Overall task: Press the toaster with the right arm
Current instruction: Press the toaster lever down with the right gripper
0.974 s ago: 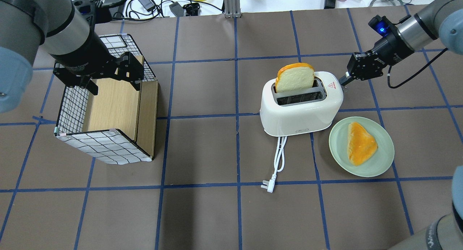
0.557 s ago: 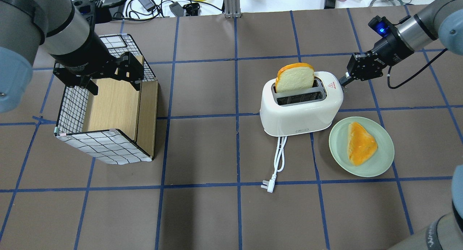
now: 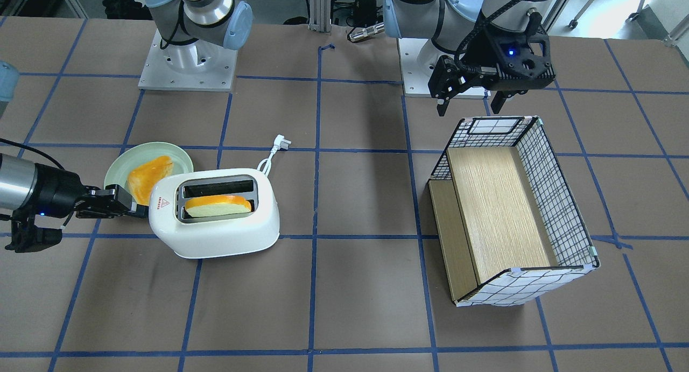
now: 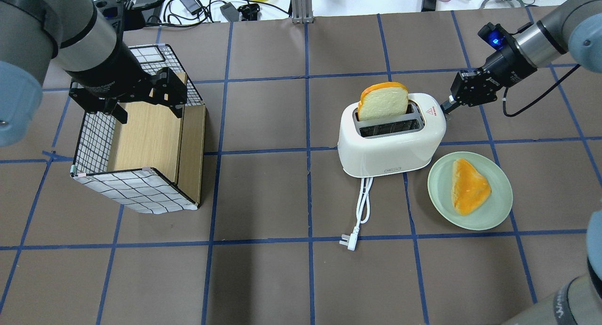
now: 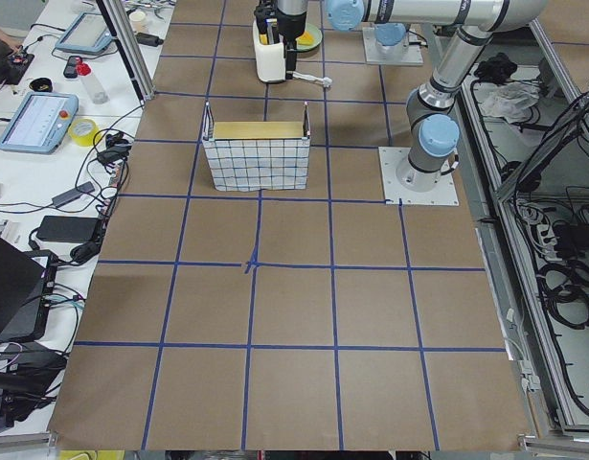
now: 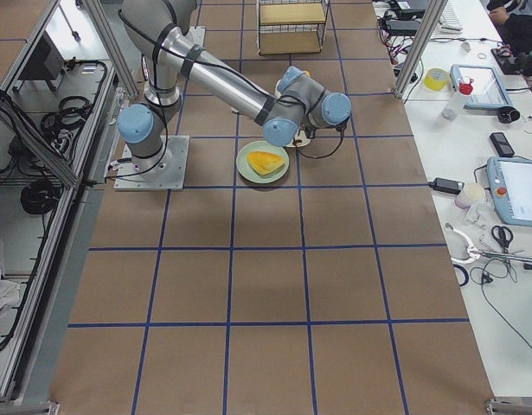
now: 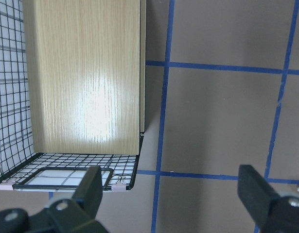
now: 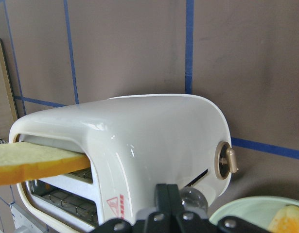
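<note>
The white toaster [image 4: 390,139] stands right of the table's middle, with a bread slice [image 4: 383,100] upright in its far slot. It also shows in the front view [image 3: 215,229] and the right wrist view [image 8: 154,141]. My right gripper [image 4: 444,108] is shut, and its fingertips touch the toaster's right end by the red triangle. In the right wrist view the closed gripper [image 8: 168,194] sits next to the clear lever knob [image 8: 194,199]. My left gripper [image 4: 148,109] is open and empty above the checkered box [image 4: 136,191].
A green plate [image 4: 437,193] with a toast piece [image 4: 470,186] lies just right and near of the toaster. The white cord and plug [image 4: 348,242] trail toward the near edge. Cables and clutter lie beyond the far edge.
The right wrist has shifted very slightly, while its fingertips stay at the toaster's end. The left arm, the toaster and the bread have not moved.
</note>
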`<state>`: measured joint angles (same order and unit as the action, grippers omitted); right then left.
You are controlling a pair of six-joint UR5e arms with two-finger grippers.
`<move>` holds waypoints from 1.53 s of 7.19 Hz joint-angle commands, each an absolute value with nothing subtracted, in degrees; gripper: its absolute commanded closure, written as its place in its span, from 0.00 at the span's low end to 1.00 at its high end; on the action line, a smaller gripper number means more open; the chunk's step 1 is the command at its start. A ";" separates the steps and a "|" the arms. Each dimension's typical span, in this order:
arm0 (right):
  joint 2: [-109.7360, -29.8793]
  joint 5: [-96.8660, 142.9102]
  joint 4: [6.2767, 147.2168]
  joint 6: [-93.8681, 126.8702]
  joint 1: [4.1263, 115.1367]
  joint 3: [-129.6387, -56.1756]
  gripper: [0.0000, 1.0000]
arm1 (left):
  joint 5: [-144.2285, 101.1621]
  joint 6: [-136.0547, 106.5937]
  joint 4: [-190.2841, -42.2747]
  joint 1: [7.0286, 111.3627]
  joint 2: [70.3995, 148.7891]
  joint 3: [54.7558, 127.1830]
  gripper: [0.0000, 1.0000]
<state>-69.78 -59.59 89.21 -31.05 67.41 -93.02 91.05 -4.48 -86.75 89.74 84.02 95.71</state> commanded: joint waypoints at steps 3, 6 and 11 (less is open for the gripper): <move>-69.26 -59.68 89.30 -31.64 67.41 -93.25 1.00 | 90.97 -4.48 -86.75 89.74 84.02 95.71 0.00; -68.91 -59.85 89.64 -32.34 67.41 -93.34 1.00 | 91.05 -4.48 -86.75 89.74 84.02 95.71 0.00; -67.59 -60.03 90.61 -32.78 67.32 -93.43 1.00 | 91.05 -4.48 -86.75 89.74 84.02 95.71 0.00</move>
